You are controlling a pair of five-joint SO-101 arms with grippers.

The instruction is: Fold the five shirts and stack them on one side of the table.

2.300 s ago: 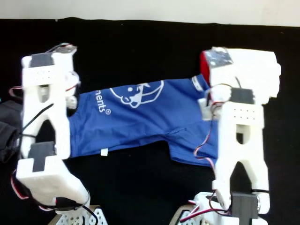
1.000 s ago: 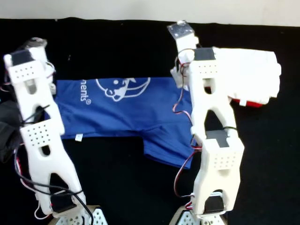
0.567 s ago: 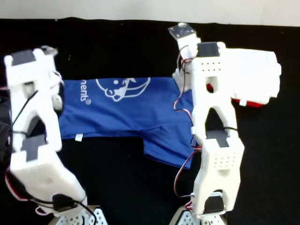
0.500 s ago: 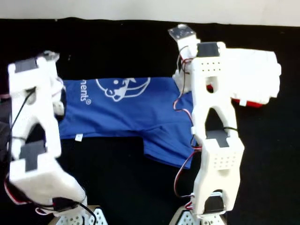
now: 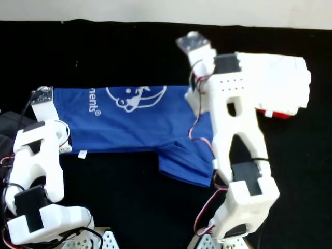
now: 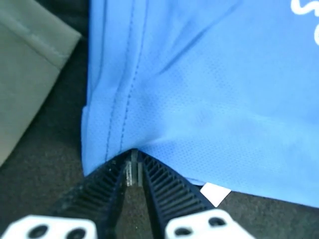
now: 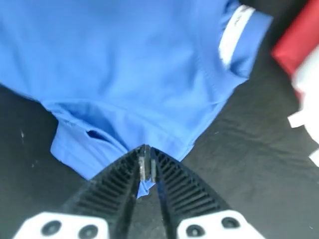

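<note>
Folding the blue shirt (image 5: 135, 122) is the step you are in, and by my reading it is at the very start of a fold. The shirt lies spread on the black table cover (image 5: 129, 46), printed side up, collar end toward the right arm and hem end toward the left arm.

Your left gripper (image 6: 133, 167) has its jaws pinched together on the hem corner, just beside the small white tag (image 6: 215, 192). Your right gripper (image 7: 146, 167) is shut but empty, above the shirt near the sleeve (image 7: 84, 144), with the collar (image 7: 234, 35) farther off.

With only the hem corner held, the next move most likely calls for opening the right gripper and bringing it in over the shirt while the left keeps its hold. Once both hands hold the shirt, keep the two arms level and matched in pace, so the cloth stays taut between them and does not bunch. The sleeve already lies crumpled and may need tucking.

A grey cloth (image 6: 25, 74) sits just beside the hem, so keep your left hand from dragging it along. At the right side, a white cloth (image 5: 280, 78) lies over a red cloth (image 5: 275, 114); that looks like your stack.
</note>
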